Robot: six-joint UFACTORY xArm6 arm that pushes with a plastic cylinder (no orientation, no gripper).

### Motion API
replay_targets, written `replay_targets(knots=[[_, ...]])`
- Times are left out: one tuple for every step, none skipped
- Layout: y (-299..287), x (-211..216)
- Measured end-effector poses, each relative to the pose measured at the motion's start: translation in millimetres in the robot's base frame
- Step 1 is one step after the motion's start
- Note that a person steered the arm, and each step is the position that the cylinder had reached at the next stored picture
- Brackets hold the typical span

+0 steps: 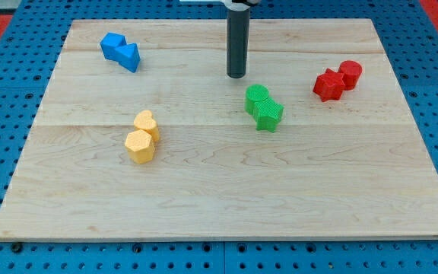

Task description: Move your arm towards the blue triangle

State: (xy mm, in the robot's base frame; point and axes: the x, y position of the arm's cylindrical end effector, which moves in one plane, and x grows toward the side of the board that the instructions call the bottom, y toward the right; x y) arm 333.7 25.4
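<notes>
Two blue blocks touch at the view's upper left: a blue cube-like block (112,46) and, to its right, the blue triangle (130,57). My rod comes down from the view's top centre and my tip (236,75) rests on the board well to the right of the blue triangle and slightly lower in the view. My tip stands just above and left of the green blocks and touches no block.
A green cylinder (257,97) and green star (268,114) touch right of centre. A red star (328,85) and red cylinder (350,73) touch at the right. A yellow heart (147,123) and yellow hexagon (140,146) touch left of centre. The wooden board (226,205) lies on blue pegboard.
</notes>
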Motion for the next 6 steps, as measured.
replay_targets(knots=[[0, 0], [5, -34], [-35, -80], [-115, -83], [-178, -90], [-199, -125]])
